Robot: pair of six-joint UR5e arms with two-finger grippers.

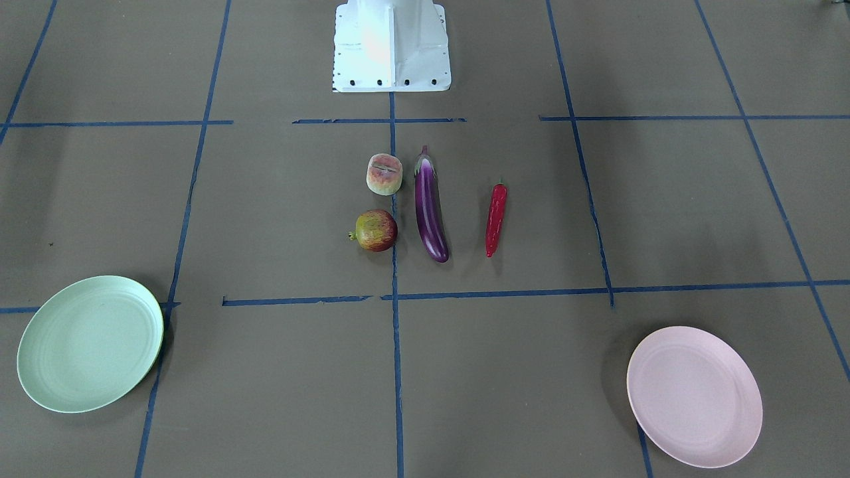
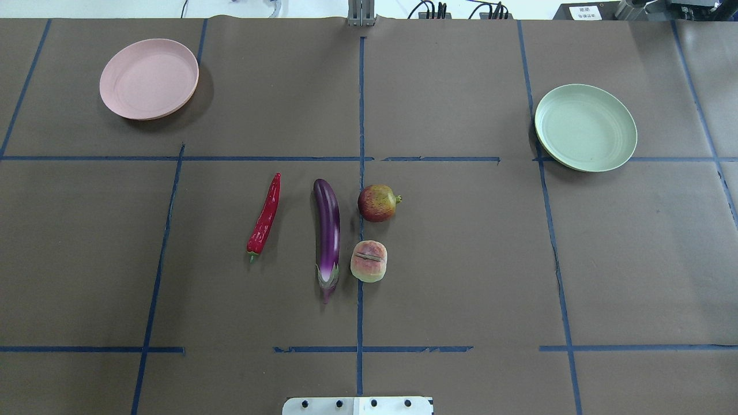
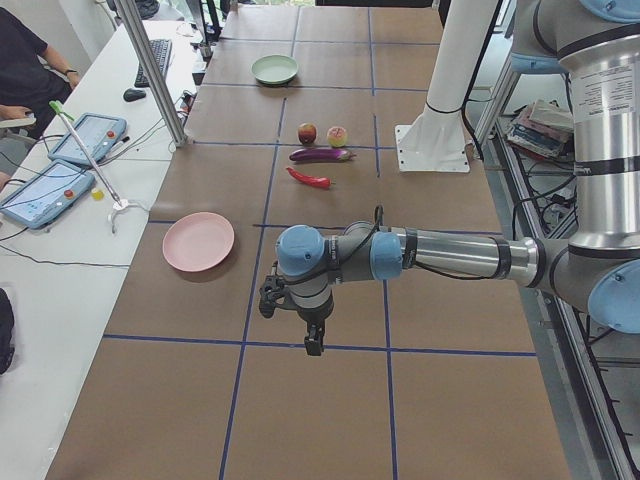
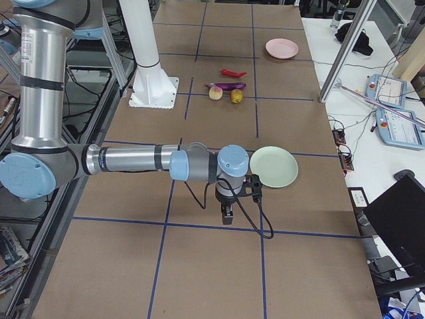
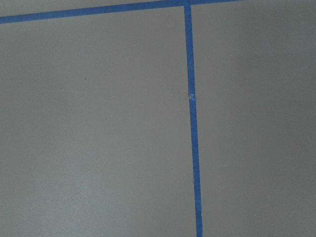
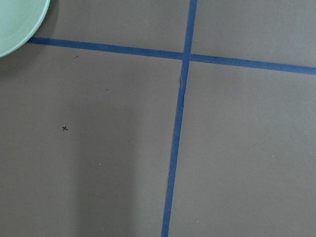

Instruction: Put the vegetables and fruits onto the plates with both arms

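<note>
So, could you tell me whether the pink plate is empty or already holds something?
Empty. The pink plate shows only its bare surface in the overhead and front-facing views.

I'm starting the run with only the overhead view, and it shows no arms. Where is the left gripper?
Observer: The left gripper hangs pointing down over bare table, past the pink plate from the eggplant.
Operator: And the right one?
Observer: The right gripper hangs just past the green plate, also on the side away from the eggplant.
Operator: Does either wrist camera see a plate?
Observer: Only the right one: the green plate's rim shows in its top-left corner.
</note>
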